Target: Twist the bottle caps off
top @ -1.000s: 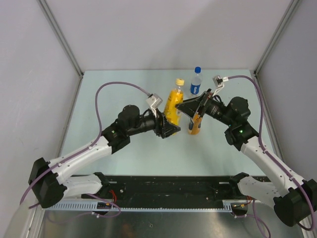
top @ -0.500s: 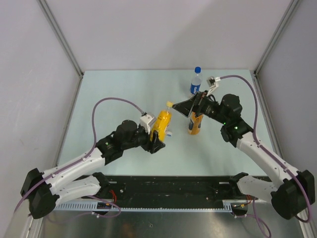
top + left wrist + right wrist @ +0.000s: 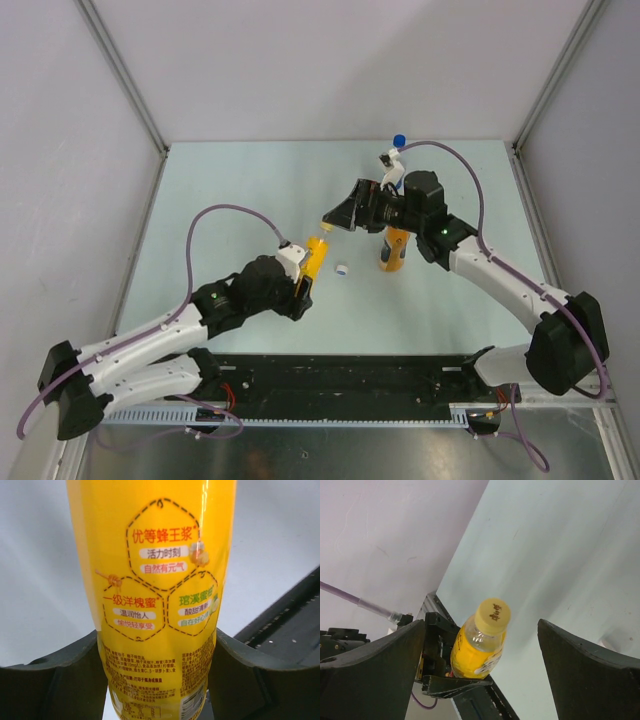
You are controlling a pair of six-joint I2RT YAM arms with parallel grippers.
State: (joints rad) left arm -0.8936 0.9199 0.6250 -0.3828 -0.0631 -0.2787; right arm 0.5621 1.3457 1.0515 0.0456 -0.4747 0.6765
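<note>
Yellow cap [image 3: 492, 616] sits screwed on the neck of the yellow bottle [image 3: 160, 580], which I hold off the table [image 3: 220, 200] in my left gripper [image 3: 303, 283]. Those jaws pinch the lower part of the labelled body from both sides. The bottle is near the middle of the scene, tilted so that its capped end points far and right, toward my right gripper [image 3: 335, 218]. The right jaws are spread wide; in the right wrist view the yellow cap shows in the gap between the two fingers and touches neither one. Just right of the yellow bottle, the white cap [image 3: 342, 269] lies loose on the table, apart from any bottle. Farther right the orange bottle [image 3: 393, 252] stands upright, its top hidden under my right arm. At the far side, the blue cap [image 3: 399, 139] peeks out beyond my right wrist; the bottle beneath it is almost wholly hidden, so I cannot tell how it stands.
</note>
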